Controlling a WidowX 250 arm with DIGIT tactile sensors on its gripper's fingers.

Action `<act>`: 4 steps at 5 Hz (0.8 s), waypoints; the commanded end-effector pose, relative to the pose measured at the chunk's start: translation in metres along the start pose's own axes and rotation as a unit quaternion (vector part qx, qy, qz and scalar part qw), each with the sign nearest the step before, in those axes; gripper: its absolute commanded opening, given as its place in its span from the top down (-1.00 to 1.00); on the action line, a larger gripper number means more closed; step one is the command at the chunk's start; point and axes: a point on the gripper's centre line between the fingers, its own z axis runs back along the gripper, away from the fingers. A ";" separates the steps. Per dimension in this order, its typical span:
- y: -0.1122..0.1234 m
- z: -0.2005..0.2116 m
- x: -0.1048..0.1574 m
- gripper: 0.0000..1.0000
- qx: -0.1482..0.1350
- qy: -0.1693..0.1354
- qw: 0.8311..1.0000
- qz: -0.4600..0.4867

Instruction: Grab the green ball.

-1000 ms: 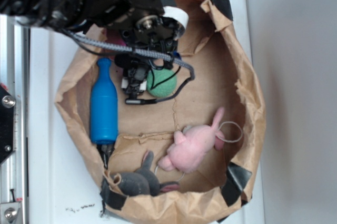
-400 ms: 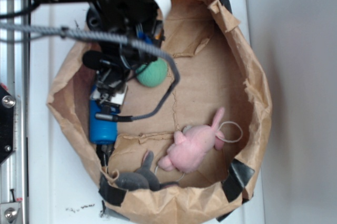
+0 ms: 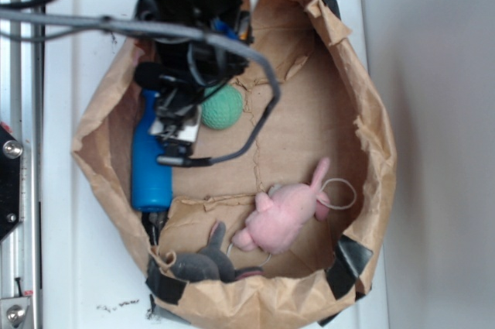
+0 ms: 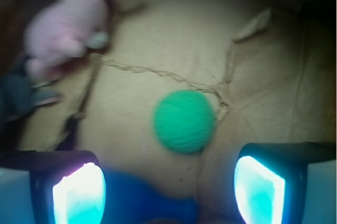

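Wrist view shows your fingers point(image 4: 168, 187) spread wide and empty, with the ball point(image 4: 184, 121) lying free on the bag point(image 3: 371, 151) floor ahead of the gap, so you look lined up to straddle it. The bottle point(image 3: 149, 170) lies just beside the ball, under the fingers. The pink bunny point(image 3: 282, 213) lies well apart from the ball.

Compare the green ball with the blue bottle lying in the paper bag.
The green ball is round and mint green; the blue bottle is long, narrow-necked and lies on its side. The ball sits in open view; the gripper partly covers the bottle. Both rest on the paper bag's floor.
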 end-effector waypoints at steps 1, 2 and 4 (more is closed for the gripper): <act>0.017 -0.012 0.008 -1.00 0.040 -0.014 0.999 0.021; 0.017 -0.021 0.004 -1.00 0.048 -0.009 0.999 0.023; 0.002 -0.019 -0.013 -1.00 -0.017 -0.006 1.000 -0.012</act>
